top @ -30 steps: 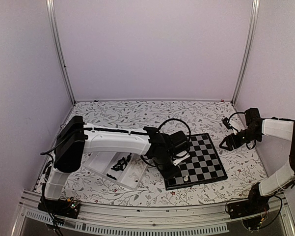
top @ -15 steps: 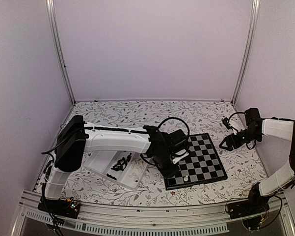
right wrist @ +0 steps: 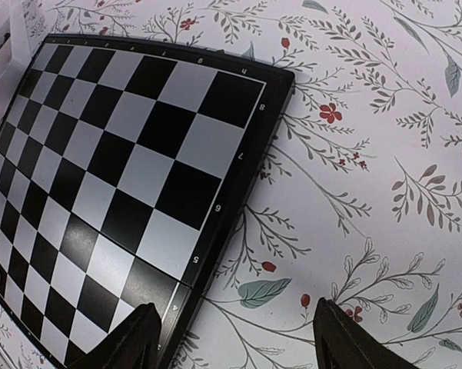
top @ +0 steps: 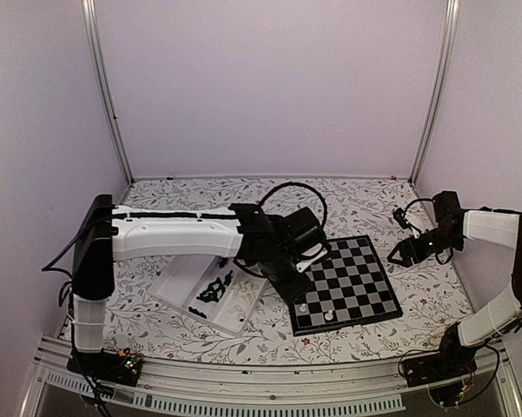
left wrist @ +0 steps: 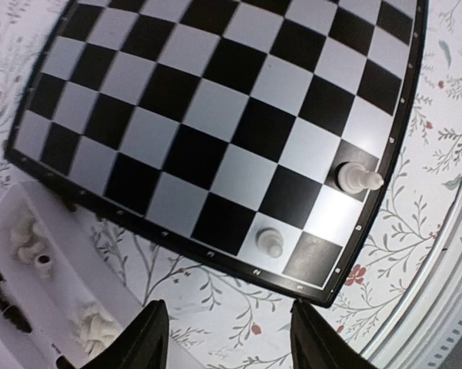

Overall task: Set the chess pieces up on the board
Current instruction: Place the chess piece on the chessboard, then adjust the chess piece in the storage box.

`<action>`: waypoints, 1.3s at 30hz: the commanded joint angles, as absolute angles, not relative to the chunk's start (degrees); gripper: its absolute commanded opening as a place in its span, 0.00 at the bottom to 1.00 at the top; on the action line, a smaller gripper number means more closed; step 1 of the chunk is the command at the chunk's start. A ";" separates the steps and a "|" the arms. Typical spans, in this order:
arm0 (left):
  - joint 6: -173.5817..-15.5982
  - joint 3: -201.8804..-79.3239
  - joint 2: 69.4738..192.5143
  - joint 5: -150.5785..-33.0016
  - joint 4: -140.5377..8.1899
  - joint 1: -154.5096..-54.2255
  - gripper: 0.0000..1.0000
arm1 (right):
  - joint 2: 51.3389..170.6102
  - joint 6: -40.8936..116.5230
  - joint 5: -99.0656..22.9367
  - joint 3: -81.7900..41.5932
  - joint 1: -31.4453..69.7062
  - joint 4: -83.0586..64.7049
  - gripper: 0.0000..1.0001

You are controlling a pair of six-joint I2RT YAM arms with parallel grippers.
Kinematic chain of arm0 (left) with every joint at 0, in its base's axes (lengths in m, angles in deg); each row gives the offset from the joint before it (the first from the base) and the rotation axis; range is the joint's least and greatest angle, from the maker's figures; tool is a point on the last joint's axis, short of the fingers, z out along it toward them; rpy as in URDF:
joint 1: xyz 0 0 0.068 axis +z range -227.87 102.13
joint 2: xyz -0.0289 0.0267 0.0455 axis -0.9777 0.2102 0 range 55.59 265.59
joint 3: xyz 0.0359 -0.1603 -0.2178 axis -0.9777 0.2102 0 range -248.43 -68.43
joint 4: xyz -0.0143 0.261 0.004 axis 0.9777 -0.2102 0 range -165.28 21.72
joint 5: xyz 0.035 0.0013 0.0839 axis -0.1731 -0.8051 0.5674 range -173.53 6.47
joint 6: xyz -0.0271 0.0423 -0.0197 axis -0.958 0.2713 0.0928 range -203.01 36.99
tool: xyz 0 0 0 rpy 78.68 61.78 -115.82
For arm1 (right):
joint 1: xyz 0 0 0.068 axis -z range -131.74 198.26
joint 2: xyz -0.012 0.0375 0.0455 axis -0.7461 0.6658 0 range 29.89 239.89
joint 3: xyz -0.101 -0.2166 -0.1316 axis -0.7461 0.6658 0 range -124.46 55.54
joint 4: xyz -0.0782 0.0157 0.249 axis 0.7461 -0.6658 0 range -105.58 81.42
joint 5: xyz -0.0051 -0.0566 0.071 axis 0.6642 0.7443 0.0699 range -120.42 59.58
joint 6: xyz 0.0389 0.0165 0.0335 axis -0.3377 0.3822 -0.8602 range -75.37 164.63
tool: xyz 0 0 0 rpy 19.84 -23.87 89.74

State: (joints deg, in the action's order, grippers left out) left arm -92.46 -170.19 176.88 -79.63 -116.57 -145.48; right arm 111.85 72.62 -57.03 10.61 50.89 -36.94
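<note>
Subject: the board [top: 352,280]. It lies flat on the floral tablecloth [top: 200,204], right of centre and turned at a slight angle to the table's near edge.

Pieces on board: two white chess pieces [left wrist: 270,243] only. Both stand near the near-left corner, one on a light square and the other [left wrist: 357,177] on a dark square. They are apart from each other. All other squares in view are bare.

Remaining pieces: black ones [top: 213,288] and a few white ones [left wrist: 27,234] lie loose in a white tray [top: 178,282], just left of the board.

Left gripper [left wrist: 227,340]: it hangs above the board's near-left corner. The fingers are spread and nothing sits between them. It touches no piece.

Right gripper [right wrist: 238,342]: it hangs over the cloth, just off the board's far-right corner. The fingers are wide apart and it carries nothing.
</note>
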 commanded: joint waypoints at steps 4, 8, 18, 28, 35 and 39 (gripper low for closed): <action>-94.89 -156.27 163.98 -73.25 -112.93 -135.96 0.45 | 112.34 73.19 -58.28 10.76 50.98 -37.44 0.71; -95.01 -150.64 162.16 -74.15 -111.51 -133.20 0.43 | 112.40 73.19 -58.37 10.71 50.98 -37.46 0.71; -92.71 -147.80 165.54 -76.44 -104.66 -130.20 0.46 | 113.02 73.19 -58.21 10.71 50.98 -37.44 0.71; -86.82 -153.41 172.75 -78.11 -104.46 -129.28 0.43 | 113.54 73.28 -57.93 10.80 50.98 -37.48 0.71; -88.23 -149.94 169.73 -77.82 -106.73 -129.36 0.46 | 114.31 73.52 -57.85 10.72 50.98 -37.41 0.71; -89.38 -146.82 168.10 -79.45 -106.58 -129.39 0.46 | 114.61 73.63 -57.85 10.63 50.98 -37.43 0.71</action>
